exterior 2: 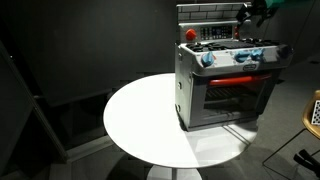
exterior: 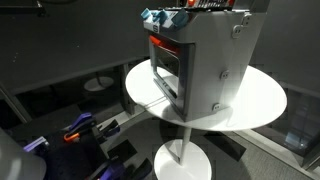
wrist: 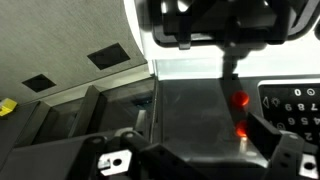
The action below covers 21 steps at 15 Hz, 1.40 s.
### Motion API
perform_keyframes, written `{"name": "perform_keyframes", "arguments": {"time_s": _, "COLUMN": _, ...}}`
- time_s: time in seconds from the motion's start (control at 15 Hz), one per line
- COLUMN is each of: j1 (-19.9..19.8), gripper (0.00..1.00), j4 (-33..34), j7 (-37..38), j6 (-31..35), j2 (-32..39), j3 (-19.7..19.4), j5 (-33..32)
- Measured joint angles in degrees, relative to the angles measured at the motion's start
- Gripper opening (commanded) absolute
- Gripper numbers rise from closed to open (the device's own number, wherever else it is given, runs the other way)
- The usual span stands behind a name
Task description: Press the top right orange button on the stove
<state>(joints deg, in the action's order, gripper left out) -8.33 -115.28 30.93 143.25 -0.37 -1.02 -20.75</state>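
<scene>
White round counter (exterior 2: 140,120) is carrying the stove (exterior 2: 225,90), which is standing toward its right side. Pincer (exterior 2: 250,14) is hovering above the stove's back panel, upper right; its jaws are standing open. Two orange buttons (wrist: 240,100) are showing in the wrist view.

Over the burners (exterior 2: 215,45): room is standing open from above.
Behind them: the stove (exterior 2: 225,95) back wall (exterior 2: 205,13) is rising, blocking.
Table (exterior 2: 140,115): bare surface is stretching beside the stove.
</scene>
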Motion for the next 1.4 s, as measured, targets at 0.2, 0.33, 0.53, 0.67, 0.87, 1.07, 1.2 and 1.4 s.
{"name": "perform_keyframes", "arguments": {"time_s": 0.2, "j1": 0.57, "gripper": 1.0, "j4": 0.84, "j7": 0.0, "j6": -0.79, "j2": 0.56, "j3": -0.52, "j5": 0.0}}
{"name": "perform_keyframes", "arguments": {"time_s": 0.33, "j1": 0.95, "gripper": 1.0, "j4": 1.42, "j7": 0.0, "j6": -1.38, "j2": 0.91, "j3": -0.85, "j5": 0.0}}
{"name": "perform_keyframes", "arguments": {"time_s": 0.53, "j1": 1.33, "gripper": 1.0, "j4": 2.02, "j7": 0.0, "j6": -2.41, "j2": 1.21, "j3": -1.16, "j5": 0.15}}
{"name": "perform_keyframes", "arguments": {"time_s": 0.67, "j1": 1.55, "gripper": 1.0, "j4": 2.25, "j7": -0.01, "j6": -4.1, "j2": 1.2, "j3": -1.25, "j5": 1.06}}
{"name": "perform_keyframes", "arguments": {"time_s": 0.87, "j1": 1.73, "gripper": 1.0, "j4": 2.27, "j7": -0.29, "j6": -7.32, "j2": 1.0, "j3": -1.28, "j5": 2.59}}
{"name": "perform_keyframes", "arguments": {"time_s": 1.07, "j1": 1.91, "gripper": 1.0, "j4": 2.27, "j7": -1.29, "j6": -11.08, "j2": 0.04, "j3": -1.29, "j5": 5.15}}
{"name": "perform_keyframes", "arguments": {"time_s": 1.2, "j1": 1.99, "gripper": 1.0, "j4": 2.23, "j7": -2.37, "j6": -13.82, "j2": -1.1, "j3": -1.29, "j5": 6.63}}
{"name": "perform_keyframes", "arguments": {"time_s": 1.4, "j1": 2.12, "gripper": 1.0, "j4": 2.05, "j7": -4.6, "j6": -18.92, "j2": -3.48, "j3": -1.29, "j5": 8.63}}
